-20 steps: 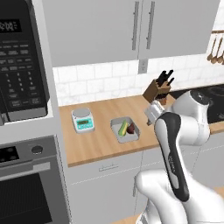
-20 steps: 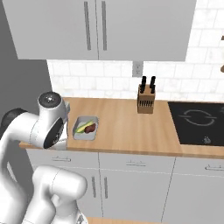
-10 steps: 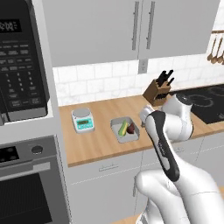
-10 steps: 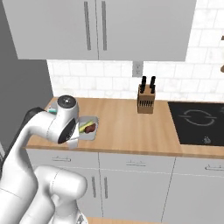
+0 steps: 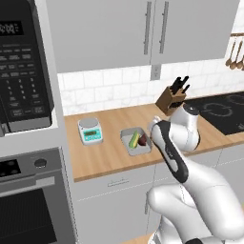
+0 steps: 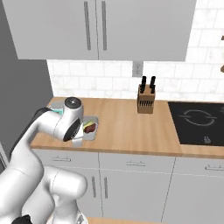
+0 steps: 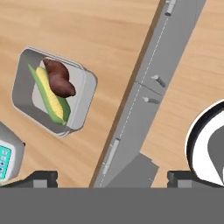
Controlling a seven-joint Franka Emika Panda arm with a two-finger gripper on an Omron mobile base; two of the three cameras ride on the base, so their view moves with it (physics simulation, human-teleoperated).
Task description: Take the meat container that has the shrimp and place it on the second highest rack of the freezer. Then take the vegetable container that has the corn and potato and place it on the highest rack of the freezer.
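The vegetable container (image 7: 54,92) is a grey tray on the wooden counter, holding a yellow-green corn (image 7: 49,97) cob and a dark reddish potato (image 7: 60,79) side by side. From the base it shows as the container (image 5: 136,141) (image 6: 89,128) near the counter's front edge. My gripper (image 7: 111,177) is open and empty, looking down over the counter's front edge, with the tray up and to the left of its fingertips (image 7: 43,177). The arm's white wrist (image 5: 162,136) hangs just right of the tray. The meat container with the shrimp and the freezer are out of view.
A small kitchen scale (image 5: 90,131) (image 7: 6,157) stands left of the tray. A knife block (image 5: 171,97) (image 6: 145,98) and a black cooktop (image 5: 221,112) (image 6: 197,120) lie to the right. A microwave (image 5: 21,81) above an oven (image 5: 28,200) stands at the left. Drawer fronts (image 7: 140,96) run below the counter edge.
The arm has reached forward, bringing its wrist closer to the vegetable tray. The jaws have stayed open. The tray has not moved.
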